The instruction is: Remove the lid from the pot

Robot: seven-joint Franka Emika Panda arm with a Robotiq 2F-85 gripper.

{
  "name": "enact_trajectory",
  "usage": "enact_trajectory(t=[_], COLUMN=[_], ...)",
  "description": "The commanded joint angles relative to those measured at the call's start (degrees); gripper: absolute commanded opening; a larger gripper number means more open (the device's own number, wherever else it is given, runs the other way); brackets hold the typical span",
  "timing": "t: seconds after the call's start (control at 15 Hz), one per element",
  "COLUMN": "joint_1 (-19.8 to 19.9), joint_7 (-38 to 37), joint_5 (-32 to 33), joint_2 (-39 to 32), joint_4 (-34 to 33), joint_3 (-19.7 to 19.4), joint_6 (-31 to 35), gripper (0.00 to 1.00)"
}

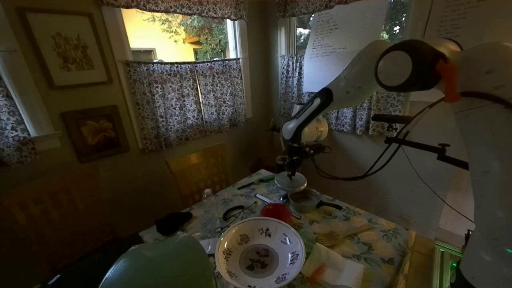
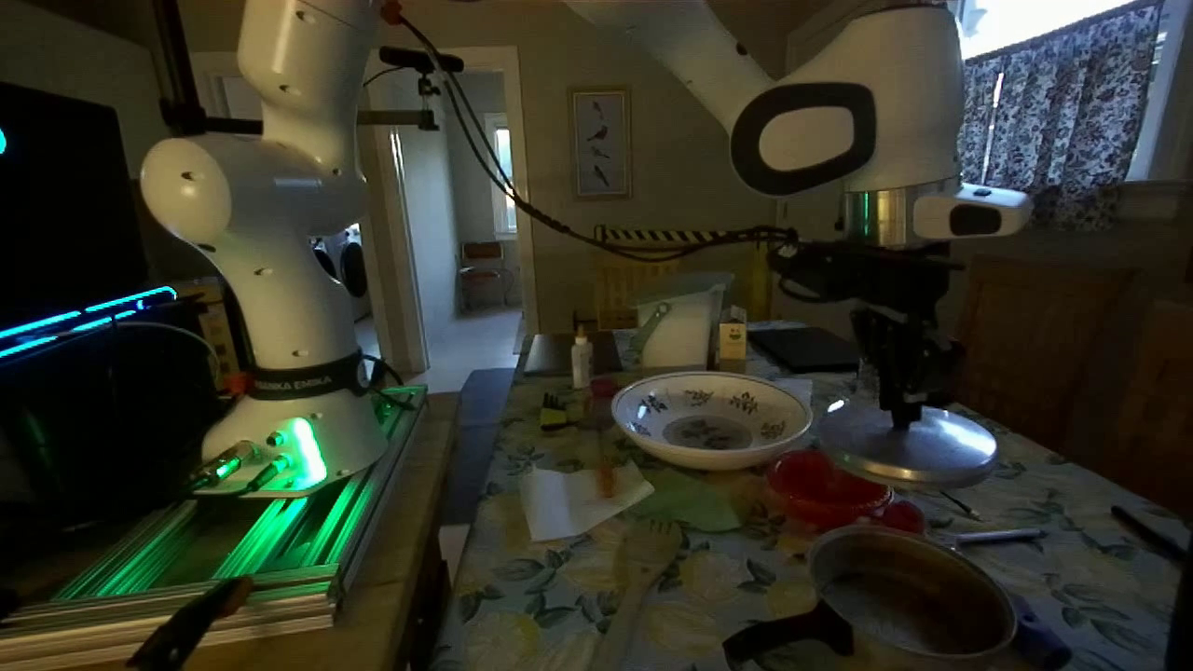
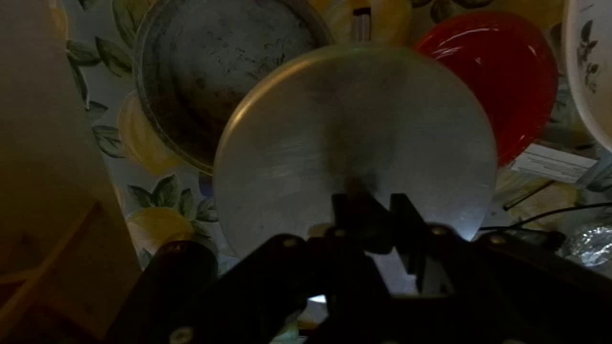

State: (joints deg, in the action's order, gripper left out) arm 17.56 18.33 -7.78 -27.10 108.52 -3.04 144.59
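Pincer (image 2: 901, 416): fingers drawn together at the top centre of the lid (image 2: 918, 457), which it has hold of. The knob is too dark to make out in the wrist view. Lid: off the pot (image 2: 913, 596), held clear of the worktop (image 2: 522, 606) and close to level in both exterior views. In the wrist view its edge overlaps the pot and a red bowl (image 3: 507, 76). Pot: standing uncovered on the worktop, lower than the lid and to one side of it; inner base stained, dark handle (image 2: 792, 632) attached. Red bowl: near the pot; whether they touch cannot be determined.

Further items noted in an exterior view: a white bowl (image 2: 712, 425) with leaf decoration, near the red bowl; a wooden spatula (image 2: 643, 561), lying down; a sheet of paper (image 2: 556, 508); a small bottle (image 2: 582, 362), upright. A patterned cloth covers the worktop. A wooden chair (image 1: 202, 168) stands beside it.
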Motion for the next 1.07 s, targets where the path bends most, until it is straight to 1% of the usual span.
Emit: enact_trajectory(t=[0.0,0.27,0.4,0.47,0.53,0.6,0.67,0.93,1.0], joint_1=[-1.43,-2.12,-1.59,-1.61,-1.16,-1.55,-1.42,-1.45,-1.67], joint_7=[1.52,2.36,2.33,1.17,0.63,1.29,1.25,1.25,0.33], joint_5=[3.64,5.34,4.9,4.7,3.61,4.22,4.23,4.23,4.79], joint_2=[0.3,-2.91,-4.73,-5.79,-6.87,-3.68,-4.31,-4.36,-6.38], joint_4=[-2.83,-7.93,-10.9,-12.41,-14.03,-9.02,-9.75,-9.71,-11.62], joint_3=[-0.4,-0.29,-0.17,-0.42,-0.13,-0.06,-0.07,-0.01,-0.66], joint_6=[-3.4,-3.82,-4.29,-4.61,-6.12,-3.26,-3.48,-3.46,-3.22], gripper=[0.06,0.06,0.06,0.06,0.06,0.06,0.25,0.25,0.06])
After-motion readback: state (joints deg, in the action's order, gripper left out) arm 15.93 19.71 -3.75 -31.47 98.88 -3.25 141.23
